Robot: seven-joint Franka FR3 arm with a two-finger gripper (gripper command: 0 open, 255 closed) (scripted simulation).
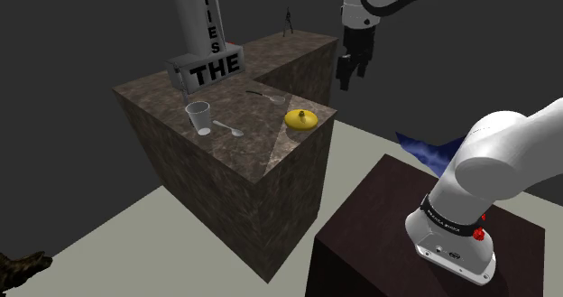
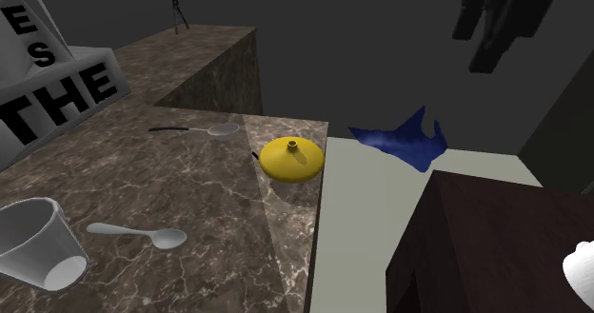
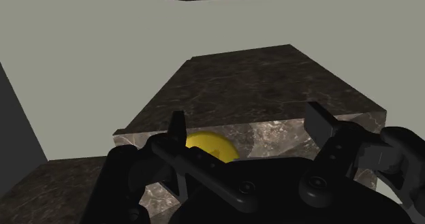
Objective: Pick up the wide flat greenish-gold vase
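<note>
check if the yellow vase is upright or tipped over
Upright: the vase sits flat on the counter, neck pointing up.

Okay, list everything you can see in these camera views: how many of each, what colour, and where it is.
vase: one, yellow, wide and flat, on the counter corner nearest the stand
cup: one, clear whitish, on the counter, to the shoulder view's left of the vase
spoon: one, white, lying beside the cup
scoop: one, grey bowl with dark handle, on the counter behind the vase
sign block: one, grey with black letters THE, at the counter's back
counter: one, brown marbled
cloth: one, blue, on the floor
stand: one, dark brown, shoulder view's lower right
arm: one, white
claw: one, black, open, in the air, apart from the vase
</note>
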